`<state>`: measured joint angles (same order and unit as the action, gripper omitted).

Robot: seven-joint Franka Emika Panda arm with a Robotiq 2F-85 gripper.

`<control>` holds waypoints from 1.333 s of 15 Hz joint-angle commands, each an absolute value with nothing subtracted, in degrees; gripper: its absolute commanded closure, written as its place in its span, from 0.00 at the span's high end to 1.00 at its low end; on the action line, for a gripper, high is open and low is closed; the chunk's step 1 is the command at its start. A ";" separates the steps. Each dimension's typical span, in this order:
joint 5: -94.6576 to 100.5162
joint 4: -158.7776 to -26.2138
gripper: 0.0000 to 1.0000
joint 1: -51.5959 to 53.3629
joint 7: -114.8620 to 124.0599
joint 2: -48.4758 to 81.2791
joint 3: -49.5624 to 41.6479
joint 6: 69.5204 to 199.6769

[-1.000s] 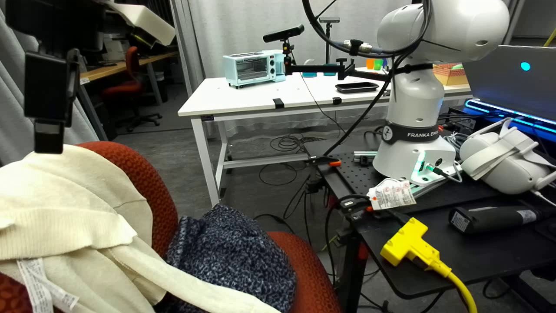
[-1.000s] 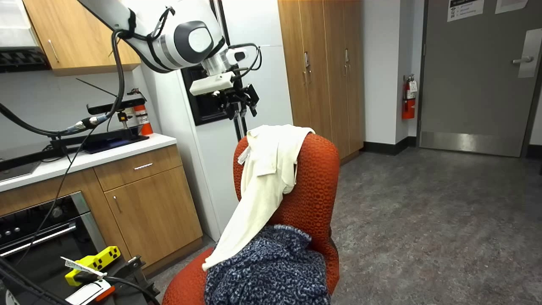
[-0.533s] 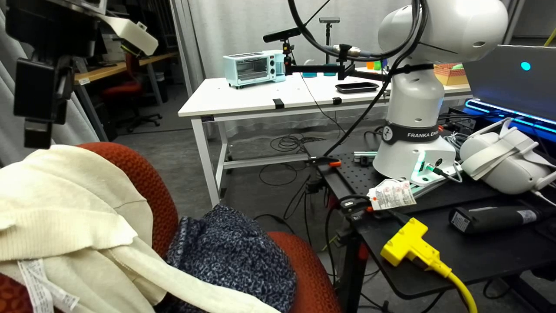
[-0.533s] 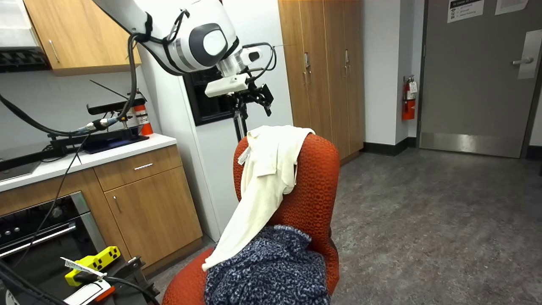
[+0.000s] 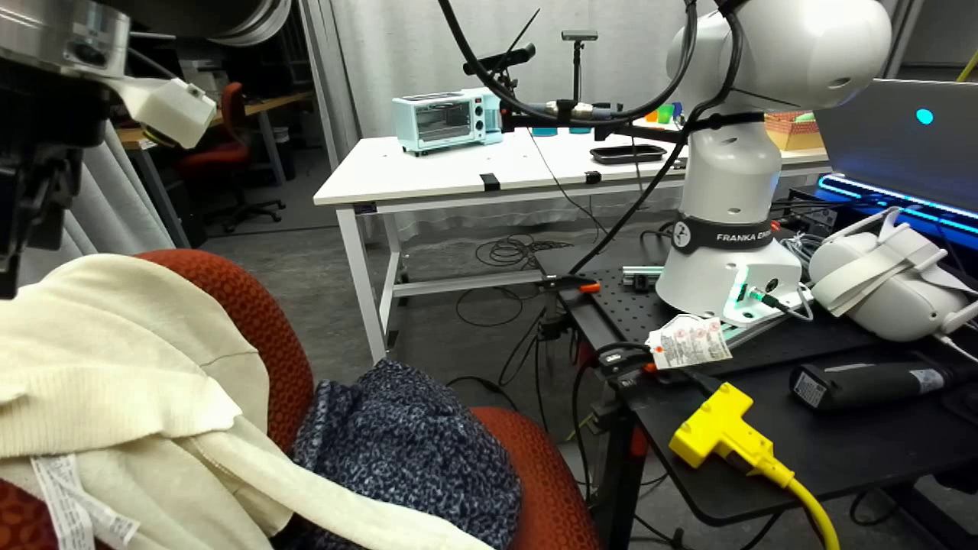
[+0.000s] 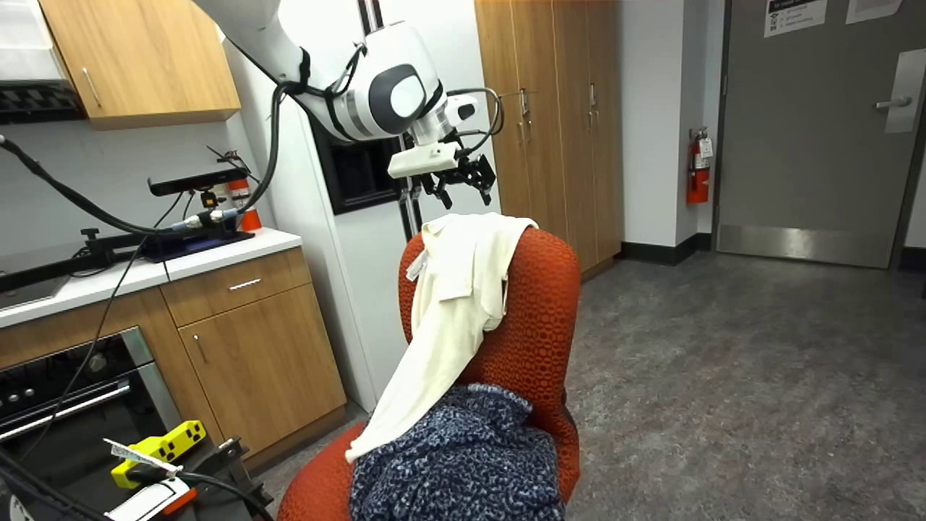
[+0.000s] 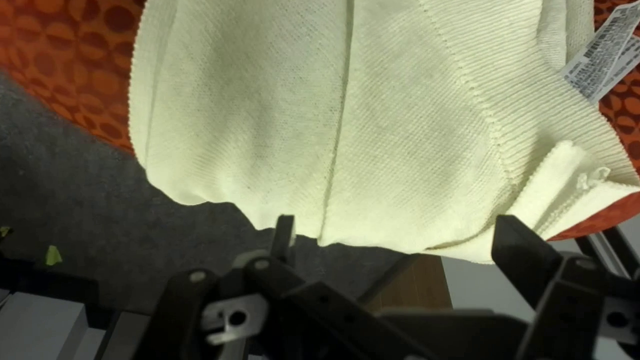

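The cream sweater (image 6: 452, 304) is draped slantwise down the chair (image 6: 539, 311). The gripper (image 6: 466, 202) is spread above. Farther, a tray (image 5: 611, 156) is seen.

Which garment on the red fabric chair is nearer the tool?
The cream knit sweater, draped over the red backrest, below the open black tool; the speckled navy knit garment lies lower, on the seat.

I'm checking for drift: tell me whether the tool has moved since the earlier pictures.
Yes: in an exterior view, the tool has moved rightward across the picture, toward the tall wooden cabinet.
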<state>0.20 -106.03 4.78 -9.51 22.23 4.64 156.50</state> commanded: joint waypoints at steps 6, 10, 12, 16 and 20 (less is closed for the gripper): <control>2.37 -98.77 1.00 4.73 -9.86 30.24 4.80 155.89; 2.11 -98.21 0.58 4.28 -9.58 31.08 4.49 156.02; 2.09 -98.30 0.43 4.15 -9.53 30.82 4.33 156.03; 1.28 -99.21 0.14 3.72 -8.69 29.01 4.37 156.54; -0.88 -100.99 0.03 2.52 -9.05 25.31 6.13 157.37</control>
<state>0.51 -100.04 3.94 -8.90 28.05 4.56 156.46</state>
